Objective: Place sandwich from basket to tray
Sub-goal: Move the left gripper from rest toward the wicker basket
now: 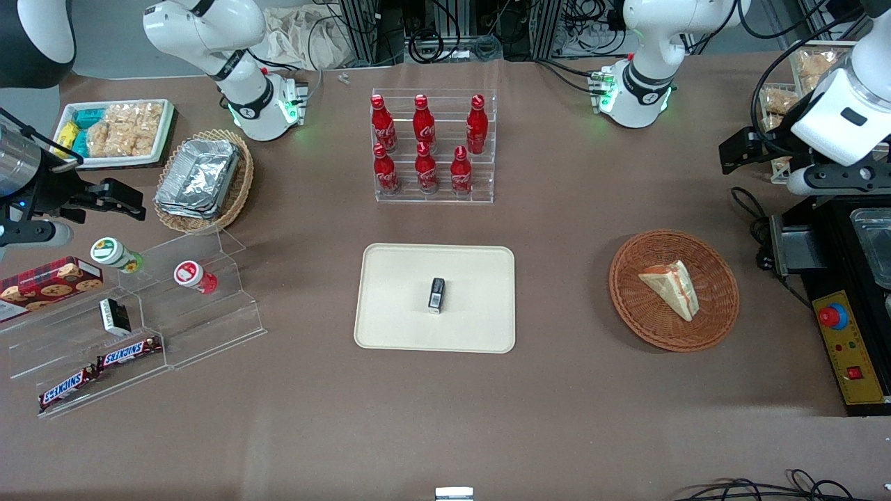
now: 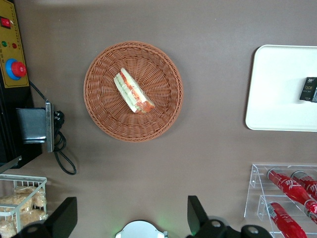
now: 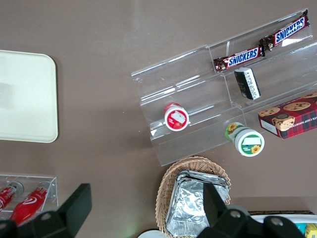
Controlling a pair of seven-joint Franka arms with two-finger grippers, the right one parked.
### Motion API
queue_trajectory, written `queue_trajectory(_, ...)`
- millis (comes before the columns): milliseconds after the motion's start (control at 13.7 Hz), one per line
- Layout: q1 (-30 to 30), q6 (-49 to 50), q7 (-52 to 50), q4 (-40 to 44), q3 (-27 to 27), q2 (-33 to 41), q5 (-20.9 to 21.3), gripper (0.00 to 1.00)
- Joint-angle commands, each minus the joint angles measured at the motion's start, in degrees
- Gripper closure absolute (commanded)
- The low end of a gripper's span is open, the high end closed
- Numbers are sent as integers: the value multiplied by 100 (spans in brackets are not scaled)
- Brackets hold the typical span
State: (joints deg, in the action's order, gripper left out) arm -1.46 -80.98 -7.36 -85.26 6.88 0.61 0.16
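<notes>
Wicker-cradled, the sandwich [image 2: 133,91] lies in the basket [image 2: 101,114] far below the pincer [image 2: 130,214], which hangs spread and empty high above the surface. Approach has barely begun: next, descend over the wedge; the tray [image 2: 277,109] waits alongside.

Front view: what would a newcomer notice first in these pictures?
Probably the red bottles standing in a clear rack, farther from the camera than the cream tray, which holds one small dark packet. Next, the sandwich in its round brown basket, toward the working arm's end, with the open gripper high above.
</notes>
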Motion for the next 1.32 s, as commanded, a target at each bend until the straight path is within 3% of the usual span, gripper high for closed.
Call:
queue_trajectory(0,-57,-14,60,1,-64,53,81,0)
queue_trajectory(366,110,-23,-11,-26,-99,-8,-33,0)
queue_trajectory(585,137,-215,-694,-262,-99,-8,-33,0)
queue_trajectory(805,251,-760,-1800,-850,-108,1,-33,0)
queue_trajectory(1244,462,-2674,-2847,-2590,-117,1,-33,0)
